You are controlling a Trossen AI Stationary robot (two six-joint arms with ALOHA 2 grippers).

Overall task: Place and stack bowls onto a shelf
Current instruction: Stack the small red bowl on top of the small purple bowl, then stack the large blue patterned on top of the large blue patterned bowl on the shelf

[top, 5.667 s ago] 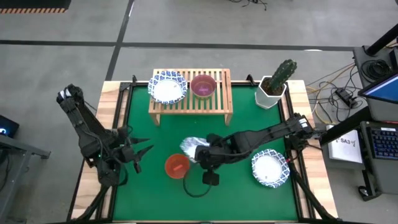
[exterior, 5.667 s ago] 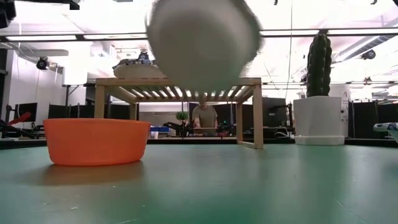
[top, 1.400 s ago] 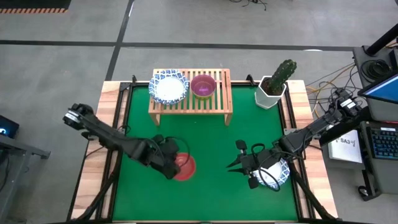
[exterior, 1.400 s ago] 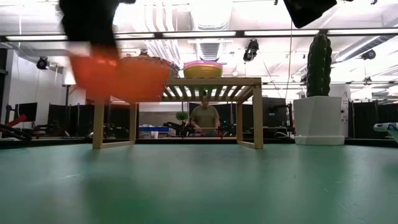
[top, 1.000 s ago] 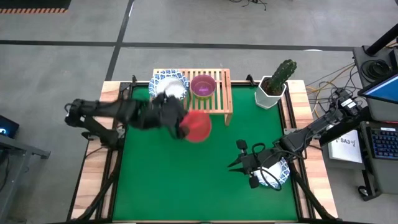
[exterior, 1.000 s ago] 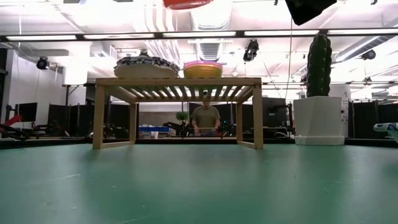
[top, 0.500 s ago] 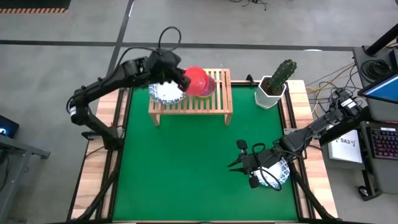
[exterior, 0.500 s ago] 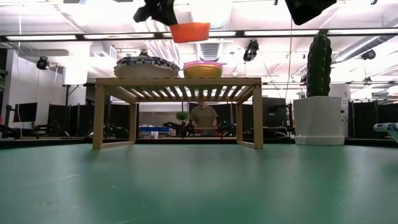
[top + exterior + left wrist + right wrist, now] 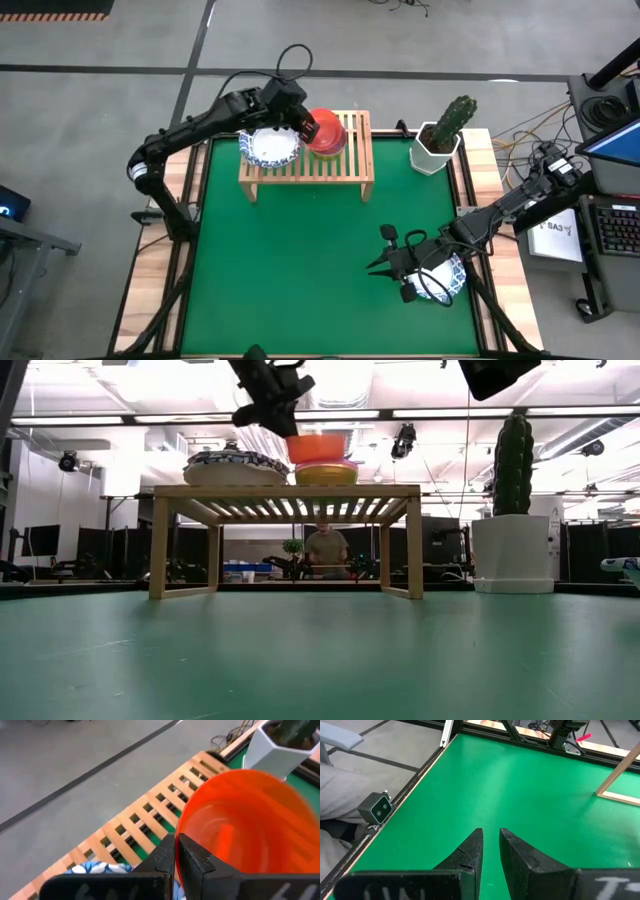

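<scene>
My left gripper (image 9: 308, 128) reaches over the wooden shelf (image 9: 310, 170) at the table's far side, shut on a red bowl (image 9: 326, 132). The red bowl sits upright in the mouth of the purple bowl (image 9: 325, 473), which stands on the shelf top. To its left, a white bowl with a blue patterned rim (image 9: 270, 148) rests on the slats. Another white, blue-rimmed bowl (image 9: 437, 276) lies on the green mat at the near right. My right gripper (image 9: 372, 265) hovers just left of it, fingers a little apart and holding nothing. My left gripper pinches the red bowl's rim (image 9: 181, 836) on the side toward the table's left, with the rim running between the two fingers (image 9: 197, 862). The fingers slant down from the left. The bowl is upright, its bottom at the purple bowl's rim; whether it rests there, I cannot tell.
A cactus in a white hexagonal pot (image 9: 440, 140) stands at the far right corner, beside the shelf. The green mat (image 9: 300, 270) lies between the shelf and the near edge. A person shows in the room beyond the table, under the shelf (image 9: 328, 548).
My left gripper has carried the red bowl from the mat toward the far edge, over the shelf, then lowered it toward the purple bowl. It was open at first and is now shut on the rim.
</scene>
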